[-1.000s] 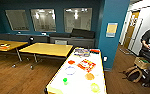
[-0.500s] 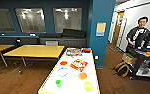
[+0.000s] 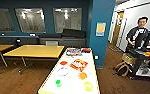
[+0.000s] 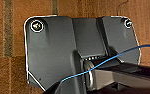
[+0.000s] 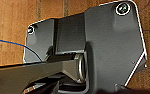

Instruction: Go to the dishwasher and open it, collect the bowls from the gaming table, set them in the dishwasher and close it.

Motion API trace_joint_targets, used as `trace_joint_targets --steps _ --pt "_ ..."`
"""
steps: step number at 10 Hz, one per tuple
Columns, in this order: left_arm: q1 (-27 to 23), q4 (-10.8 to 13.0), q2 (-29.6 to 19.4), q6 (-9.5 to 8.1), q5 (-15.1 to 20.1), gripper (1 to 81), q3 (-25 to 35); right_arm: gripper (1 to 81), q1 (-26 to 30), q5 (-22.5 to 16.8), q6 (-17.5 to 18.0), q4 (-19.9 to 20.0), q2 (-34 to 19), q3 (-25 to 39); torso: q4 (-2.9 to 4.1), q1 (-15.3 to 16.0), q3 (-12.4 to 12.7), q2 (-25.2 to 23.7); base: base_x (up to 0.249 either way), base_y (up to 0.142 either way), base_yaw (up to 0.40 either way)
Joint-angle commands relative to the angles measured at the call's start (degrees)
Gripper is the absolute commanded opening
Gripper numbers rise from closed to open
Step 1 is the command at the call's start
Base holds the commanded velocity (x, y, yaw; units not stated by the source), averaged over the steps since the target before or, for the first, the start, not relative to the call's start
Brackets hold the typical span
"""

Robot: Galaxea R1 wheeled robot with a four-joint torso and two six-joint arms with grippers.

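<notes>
Bowls (image 3: 82,75) lay scattered on the long white table (image 3: 93,62) ahead of me, looking light and slippery, best pinched at the rim, though I couldn't tell either claw's state.

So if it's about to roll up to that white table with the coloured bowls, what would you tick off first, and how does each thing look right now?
1. Gaming table in sight ahead: ok, its near end is close in the head view.
2. Bowls there to collect: ok, a red bowl, an orange bowl, a green bowl and a yellow bowl sit on the top.
3. Other things among the bowls: not ok, a game box lies between them.
4. Person out of the way: ok, standing off to the right behind a cart.
5. Hands free and open: cannot tell, the wrist views show wood floor.
</notes>
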Motion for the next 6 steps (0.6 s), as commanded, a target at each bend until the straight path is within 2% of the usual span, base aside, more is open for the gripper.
trace_joint_targets --steps 1,2,6 --pt "-2.85 -0.57 -0.15 0.12 3.25 81.1 0.30 81.1 1.98 -2.56 -0.20 -0.63 -0.05 0.32 0.00 0.01 0.00 0.00 0.000 0.000 0.000" --pt "-2.85 -0.57 -0.15 0.12 3.25 81.1 0.30 81.1 1.98 -2.56 -0.20 -0.63 -0.05 0.32 0.00 0.01 0.00 0.00 0.000 0.081 0.000" --pt "-2.85 -0.57 -0.24 0.12 3.25 81.1 0.30 81.1 1.89 -2.56 -0.20 -0.63 -0.05 0.32 0.00 0.01 0.00 0.00 0.000 0.130 0.000"
